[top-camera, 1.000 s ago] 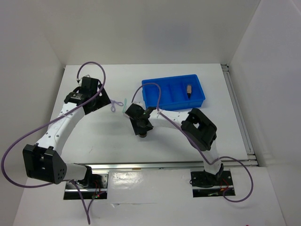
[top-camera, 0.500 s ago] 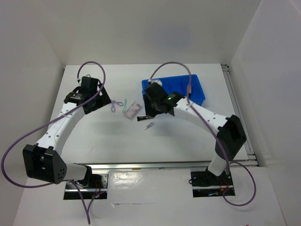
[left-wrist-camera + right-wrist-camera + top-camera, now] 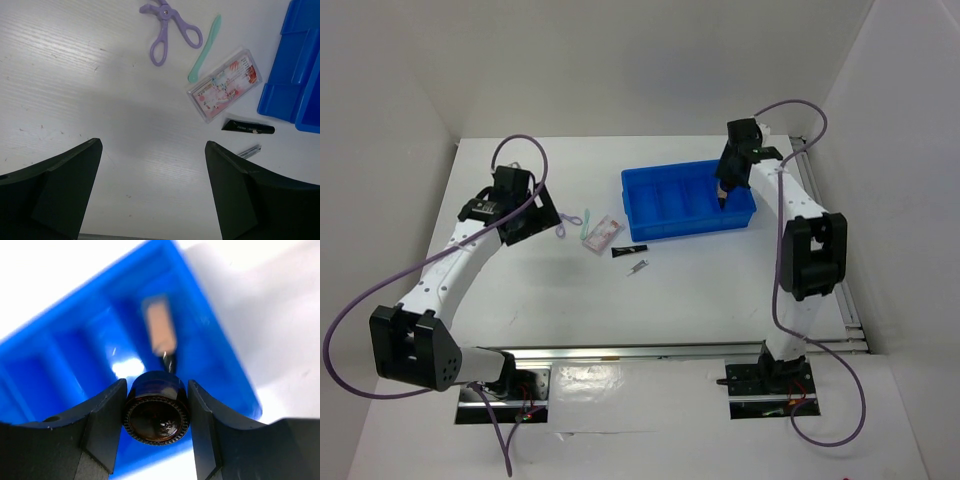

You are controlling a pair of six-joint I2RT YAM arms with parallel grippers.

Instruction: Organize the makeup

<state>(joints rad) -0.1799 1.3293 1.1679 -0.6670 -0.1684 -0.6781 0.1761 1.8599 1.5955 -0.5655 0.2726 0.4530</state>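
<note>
My right gripper (image 3: 156,412) is shut on the dark brown round compact (image 3: 156,412) and holds it above the right end of the blue divided bin (image 3: 60,370). It shows at the bin's far right in the top view (image 3: 725,185). The tan bottle with black cap (image 3: 159,332) lies in the bin's right compartment below. My left gripper (image 3: 150,185) is open and empty over bare table. The clear pinkish flat case (image 3: 225,86), slim black tube (image 3: 248,128) and tiny silver stick (image 3: 249,150) lie on the table near the bin's left end.
Purple scissors (image 3: 167,24) and a mint green stick (image 3: 205,49) lie on the table beyond the pink case. White walls enclose the table on three sides. A rail (image 3: 820,230) runs along the table's right edge.
My right arm has swung from the table's middle up and right to the bin's right end, carrying the compact. The left arm has barely moved.
</note>
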